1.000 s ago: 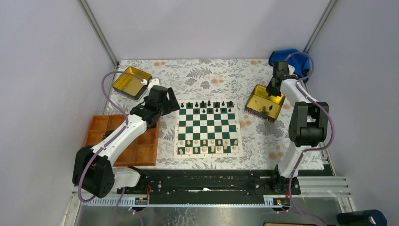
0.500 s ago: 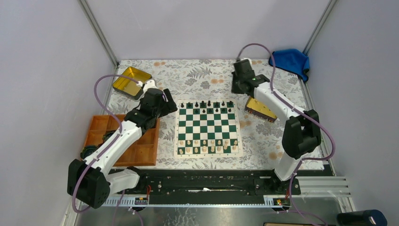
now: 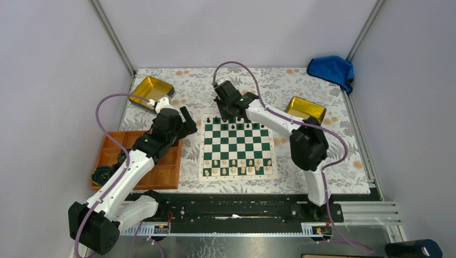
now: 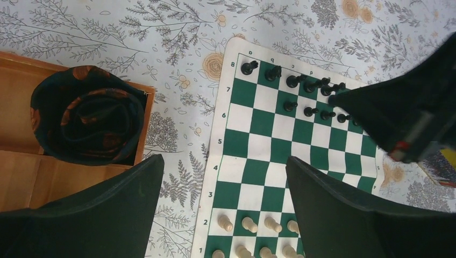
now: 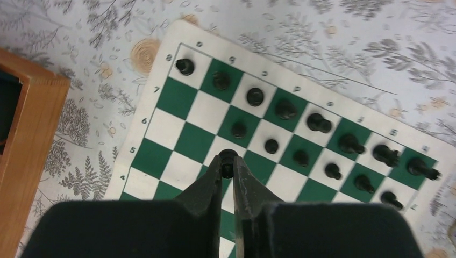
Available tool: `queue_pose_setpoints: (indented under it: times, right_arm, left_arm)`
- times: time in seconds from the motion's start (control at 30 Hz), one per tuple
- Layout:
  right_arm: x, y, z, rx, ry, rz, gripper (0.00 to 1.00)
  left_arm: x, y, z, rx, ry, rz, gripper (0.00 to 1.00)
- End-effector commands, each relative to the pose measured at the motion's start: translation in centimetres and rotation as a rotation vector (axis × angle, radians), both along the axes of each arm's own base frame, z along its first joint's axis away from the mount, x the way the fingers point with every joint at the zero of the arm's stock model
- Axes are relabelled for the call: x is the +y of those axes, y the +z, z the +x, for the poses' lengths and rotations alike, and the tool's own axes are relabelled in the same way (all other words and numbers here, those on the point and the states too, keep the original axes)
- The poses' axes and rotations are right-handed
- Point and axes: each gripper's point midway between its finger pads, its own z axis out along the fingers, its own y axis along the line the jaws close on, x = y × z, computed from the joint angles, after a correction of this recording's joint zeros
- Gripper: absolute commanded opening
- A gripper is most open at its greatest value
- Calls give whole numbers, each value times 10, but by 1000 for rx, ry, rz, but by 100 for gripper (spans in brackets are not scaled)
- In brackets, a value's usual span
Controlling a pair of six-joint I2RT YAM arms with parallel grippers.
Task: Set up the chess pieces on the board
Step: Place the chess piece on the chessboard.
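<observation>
On the table (image 3: pixel 193 86) lies the board (image 3: pixel 236 148); at its left edge the left claw (image 4: pixel 225 161) hovers wide open, empty; over its far rows, where black chess pieces (image 5: pixel 285 110) stand, the right claw (image 5: pixel 227 164) pinches one black pawn (image 5: pixel 227 155).

Floral-patterned surface (image 3: pixel 258 83) across the middle, orange compartment tray (image 3: pixel 164 174) at lower left, dark rolled cloth (image 4: pixel 86 115) in one of its compartments, gold tin (image 3: pixel 148 88) at upper left, second gold tin (image 3: pixel 305 107) at right, blue cloth (image 3: pixel 332 69) in the upper right corner, cream figures (image 3: pixel 236 166) in two rows at lower centre
</observation>
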Motion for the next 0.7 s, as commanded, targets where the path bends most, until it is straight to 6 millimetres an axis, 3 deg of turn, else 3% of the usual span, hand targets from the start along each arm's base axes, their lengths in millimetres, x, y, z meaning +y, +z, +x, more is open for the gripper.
queue_pose_setpoints:
  times: [0.0,0.23,0.67]
  right_arm:
    - [33,12,-3,-37,93,9,0]
    - [59,-9,-15,-24,153,-27,0]
    - [63,-50,-13,-2,168,-100,0]
  left_arm:
    - [7,2,-8,-6,27,5,92]
    - [9,4,-13,-7,21,6,92]
    - [7,-1,-15,7,2,5,92]
